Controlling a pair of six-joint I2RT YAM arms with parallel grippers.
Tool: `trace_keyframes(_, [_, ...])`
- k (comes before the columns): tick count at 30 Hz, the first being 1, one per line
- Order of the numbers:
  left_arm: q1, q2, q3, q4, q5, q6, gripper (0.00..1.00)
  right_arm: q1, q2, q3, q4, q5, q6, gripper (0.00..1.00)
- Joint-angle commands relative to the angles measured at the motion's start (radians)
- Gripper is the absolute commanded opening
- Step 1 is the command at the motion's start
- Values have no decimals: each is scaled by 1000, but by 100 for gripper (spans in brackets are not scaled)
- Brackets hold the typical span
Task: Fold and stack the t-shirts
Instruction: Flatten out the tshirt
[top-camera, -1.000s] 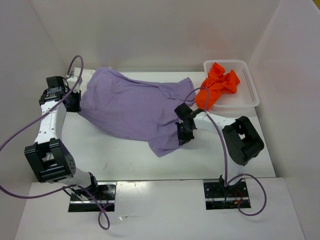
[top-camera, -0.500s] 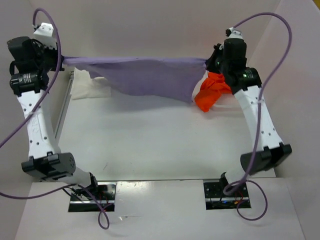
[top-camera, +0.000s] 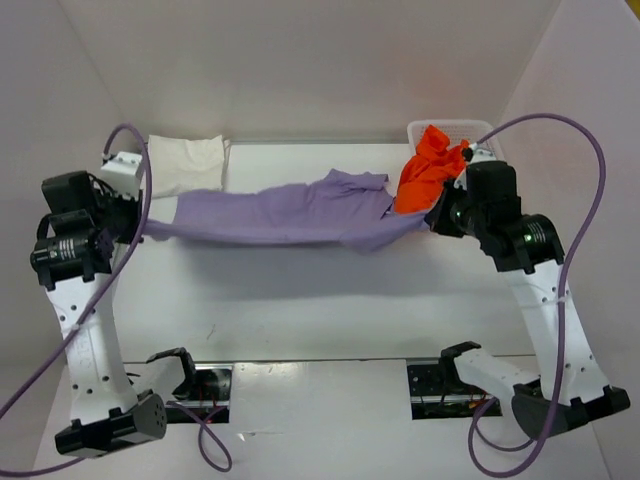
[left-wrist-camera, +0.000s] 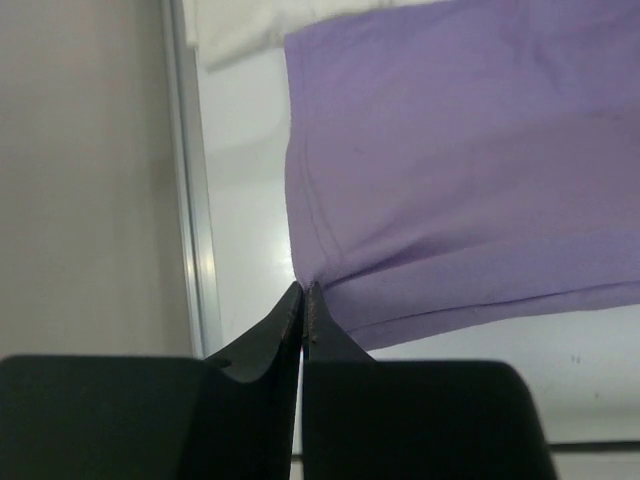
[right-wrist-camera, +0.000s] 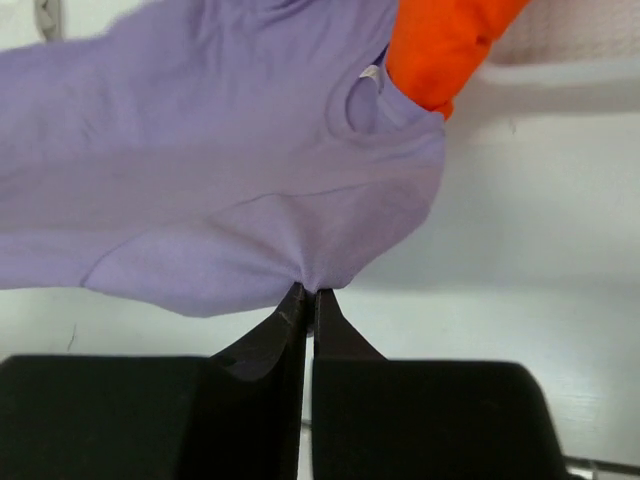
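Note:
A purple t-shirt (top-camera: 290, 212) hangs stretched in a band between my two grippers above the table. My left gripper (top-camera: 140, 228) is shut on its left edge; in the left wrist view the jaws (left-wrist-camera: 303, 292) pinch the hem of the shirt (left-wrist-camera: 450, 180). My right gripper (top-camera: 432, 220) is shut on its right end; in the right wrist view the jaws (right-wrist-camera: 307, 293) pinch the fabric (right-wrist-camera: 220, 190). An orange t-shirt (top-camera: 430, 170) hangs out of the white basket (top-camera: 478, 128) at the back right, and shows in the right wrist view (right-wrist-camera: 445, 45). A folded white t-shirt (top-camera: 185, 162) lies at the back left.
White walls close in the table on the left, back and right. A metal rail (left-wrist-camera: 190, 200) runs along the table's left edge. Purple cables (top-camera: 560, 140) loop over both arms.
Both grippers have come up with the purple shirt held taut between them. One second ago the shirt lay spread on the table; it was lifted high, then brought toward the front.

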Motion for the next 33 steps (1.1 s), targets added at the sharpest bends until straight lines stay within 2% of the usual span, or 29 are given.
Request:
trace_keyframes(1, [4, -52, -117, -126, -52, 40, 0, 8, -58, -99, -102, -61, 24, 0])
trace_keyframes(9, [4, -131, -380, -240, -71, 95, 0, 8, -181, -412, -67, -311, 116, 0])
trace_keyframes(12, [4, -142, -420, -249, -81, 95, 0, 8, -190, -471, -67, -295, 125, 0])
trace_keyframes(16, [4, -93, -420, -152, -40, 86, 0, 8, -128, -471, 8, -269, 90, 0])
trace_keyframes(19, [-17, 79, -333, -64, -18, 31, 0, 8, 39, -361, 148, -234, 68, 0])
trace_keyframes(20, [-18, 139, -160, -64, 10, 22, 0, 8, 158, -219, 171, -233, 50, 0])
trace_keyframes(22, [-18, 278, 56, -45, 38, -10, 0, 8, 268, -23, 183, -131, 28, 0])
trace_keyframes(23, [-18, 315, 172, -27, 38, -26, 0, 8, 344, 185, 193, -77, 16, 0])
trace_keyframes(24, [-18, 381, 410, -9, 29, -71, 0, 8, 372, 284, 193, -25, 16, 0])
trace_keyframes(25, [-18, 413, 534, 4, 17, -95, 0, 8, 397, 378, 193, 59, 5, 0])
trace_keyframes(26, [-18, 443, 649, 15, 17, -113, 0, -6, 415, 549, 179, 87, -5, 0])
trace_keyframes(28, [-18, 474, 811, 50, 17, -126, 0, -6, 484, 696, 106, 135, -39, 0])
trace_keyframes(29, [-18, 430, 793, 74, 17, -126, 0, -6, 503, 794, 72, 145, -50, 0])
trace_keyframes(30, [-18, 399, 751, 132, 17, -126, 0, 10, 501, 795, 58, 158, -50, 0])
trace_keyframes(31, [-18, 360, 685, 168, 17, -112, 0, 10, 483, 719, 76, 158, -59, 0])
trace_keyframes(32, [-18, 283, 526, 226, 34, -89, 0, 19, 445, 683, 76, 147, -59, 0])
trace_keyframes(33, [-18, 245, 450, 248, 43, -89, 0, 19, 428, 652, 76, 147, -59, 0])
